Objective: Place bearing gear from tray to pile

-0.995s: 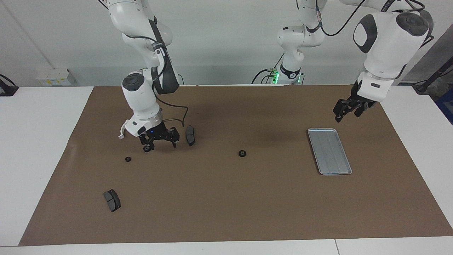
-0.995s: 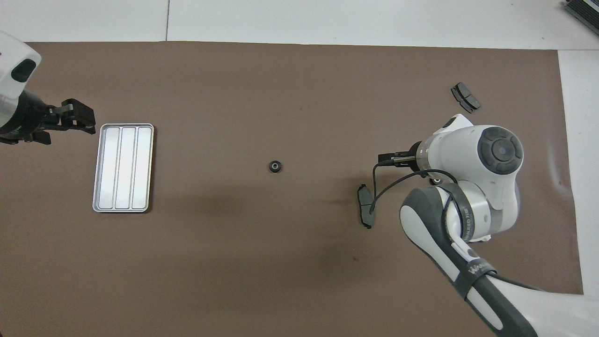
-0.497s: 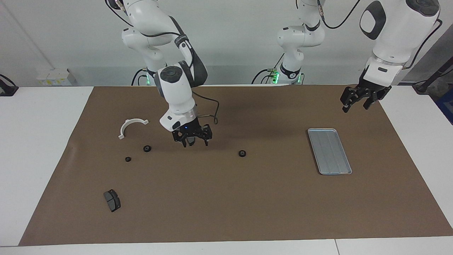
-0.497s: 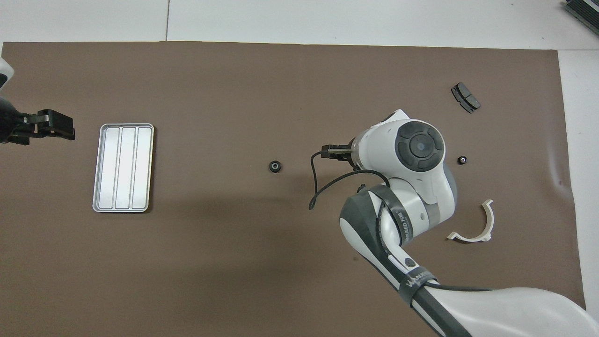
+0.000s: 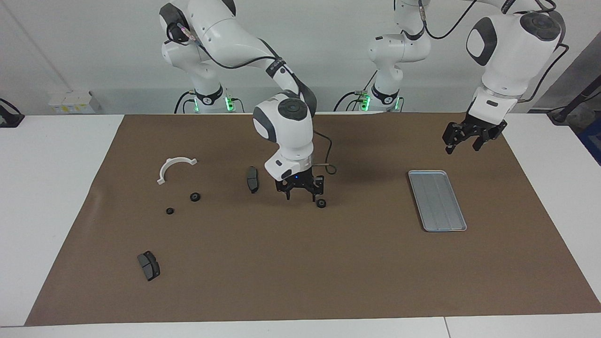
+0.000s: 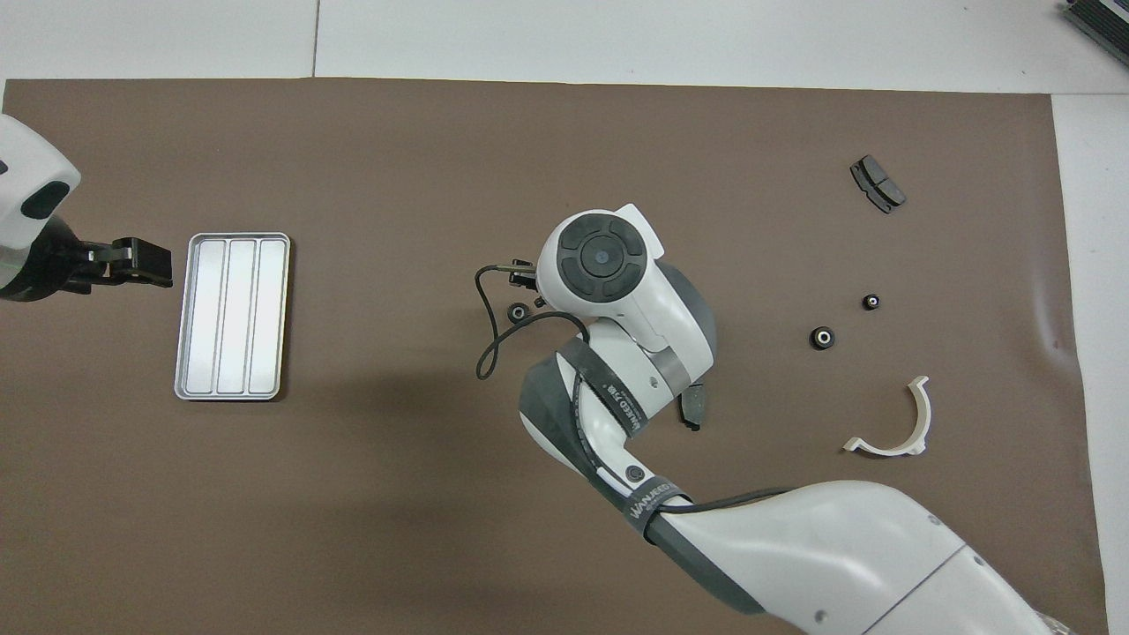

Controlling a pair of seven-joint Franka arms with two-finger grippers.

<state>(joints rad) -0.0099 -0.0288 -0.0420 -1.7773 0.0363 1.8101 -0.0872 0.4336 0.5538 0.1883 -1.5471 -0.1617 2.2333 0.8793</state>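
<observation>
The bearing gear (image 5: 321,203) lies mid-mat, well apart from the tray (image 5: 437,200). The right gripper (image 5: 301,194), which a second ago hung nearer the pile (image 5: 181,190), now hovers just beside the gear, fingers spread and empty. The left gripper (image 5: 462,141) waits unclenched near the tray; the lettering on the right arm's band is unclear.

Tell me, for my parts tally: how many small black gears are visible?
3. One mid-mat under the right gripper; two near the white bracket. None in the tray.

No readable text — right arm band (image 6: 617,407) lettering unclear.
</observation>
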